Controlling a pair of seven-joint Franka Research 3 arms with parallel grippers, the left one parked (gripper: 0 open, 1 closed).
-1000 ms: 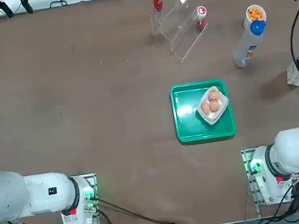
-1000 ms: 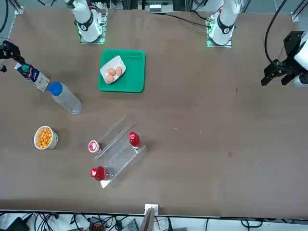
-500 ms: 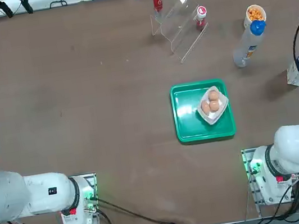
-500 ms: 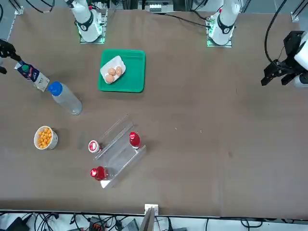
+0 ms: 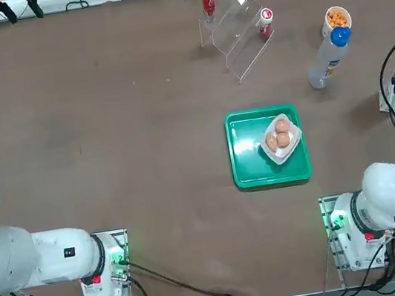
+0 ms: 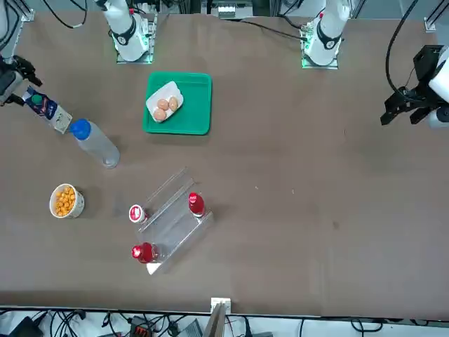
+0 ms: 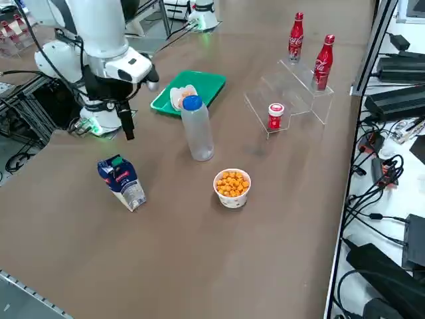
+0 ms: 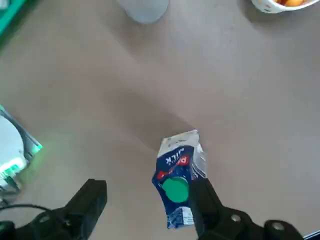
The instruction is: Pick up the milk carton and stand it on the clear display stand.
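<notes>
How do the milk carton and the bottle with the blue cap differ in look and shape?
The milk carton is boxy with a gable top, while the blue-capped bottle is round and cylindrical. The milk carton is dark blue above and white below with print; the bottle has a pale, cloudy body. The milk carton's cap is green and the bottle's is blue. Both stand on the table, off the clear display stand.

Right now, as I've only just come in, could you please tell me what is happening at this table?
The robot's right gripper is above the table near the milk carton, its fingers open, seemingly lining up to pick it up. The carton isn't held and stands on the tabletop. It is meant for the clear display stand, which already carries red bottles and has no carton on it.
</notes>
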